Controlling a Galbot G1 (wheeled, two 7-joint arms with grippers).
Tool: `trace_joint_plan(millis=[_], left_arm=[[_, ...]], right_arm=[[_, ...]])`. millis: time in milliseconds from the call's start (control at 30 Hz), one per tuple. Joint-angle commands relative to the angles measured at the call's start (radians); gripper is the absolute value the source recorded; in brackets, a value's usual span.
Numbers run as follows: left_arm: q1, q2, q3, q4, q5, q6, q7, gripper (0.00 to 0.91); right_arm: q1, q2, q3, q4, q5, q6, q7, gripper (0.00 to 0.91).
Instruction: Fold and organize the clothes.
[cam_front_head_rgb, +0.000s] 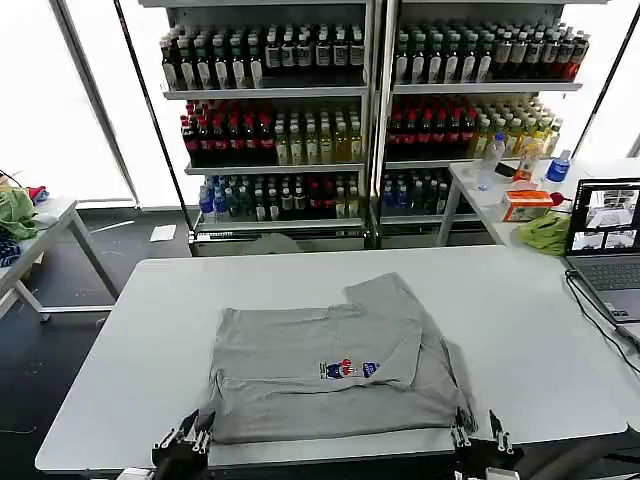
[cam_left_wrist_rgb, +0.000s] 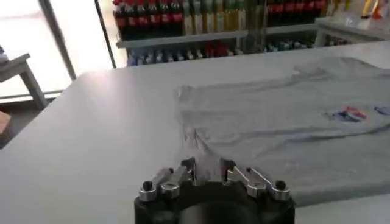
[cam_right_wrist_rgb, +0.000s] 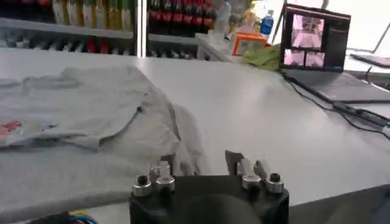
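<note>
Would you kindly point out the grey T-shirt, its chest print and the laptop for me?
grey T-shirt (cam_front_head_rgb: 300, 350), head view, plain cloth left of the print.
chest print (cam_front_head_rgb: 349, 369), head view, middle of the coloured logo.
laptop (cam_front_head_rgb: 606, 219), head view, on its lit screen.

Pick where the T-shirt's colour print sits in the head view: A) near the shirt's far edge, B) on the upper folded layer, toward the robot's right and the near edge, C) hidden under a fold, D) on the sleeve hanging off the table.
B: the multicolour print shows on the upper layer of the grey T-shirt, right of its middle and nearer the robot's edge.
</note>
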Motion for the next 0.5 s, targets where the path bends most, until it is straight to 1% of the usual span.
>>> trace_joint_plan(millis=[33,67,100,167,233,300,367,433,467,500], left_arm=[[-0.135,0.037,-0.048,-0.105,-0.089,0.039,-0.004,0.907],[-0.161,0.058,-0.061,-0.095,-0.107,0.041,-0.003,0.907],[-0.188,0.074,-0.074,-0.085,-0.121,0.040,0.002,0.907],[-0.224,0.105,-0.091,-0.065,-0.148,0.030,0.016,0.907],[-0.257,0.136,-0.099,-0.050,-0.154,0.028,0.037,0.907],[-0.282,0.198,-0.090,-0.014,-0.130,0.028,0.085,0.907],[-0.310,0.253,-0.056,0.024,-0.133,0.031,0.109,0.907],[-0.374,0.284,-0.030,0.074,-0.137,0.036,0.113,0.907],[-0.421,0.295,-0.014,0.094,-0.144,0.038,0.115,0.907],[-0.462,0.303,-0.001,0.134,-0.155,0.041,0.114,0.907]], right_arm=[[0.089,0.007,0.062,0.032,0.027,0.025,-0.058,0.907],[0.114,0.006,0.083,0.016,0.055,0.057,-0.095,0.907],[0.149,0.009,0.100,-0.002,0.075,0.072,-0.111,0.907],[0.215,0.012,0.120,-0.033,0.087,0.067,-0.123,0.907],[0.265,0.008,0.127,-0.057,0.098,0.056,-0.124,0.907],[0.366,-0.028,0.129,-0.106,0.145,0.014,-0.117,0.907],[0.455,-0.079,0.102,-0.164,0.202,-0.032,-0.112,0.907],[0.543,-0.132,0.073,-0.216,0.255,-0.068,-0.114,0.907],[0.565,-0.143,0.063,-0.228,0.275,-0.081,-0.114,0.907],[0.622,-0.164,0.041,-0.256,0.314,-0.105,-0.113,0.907]])
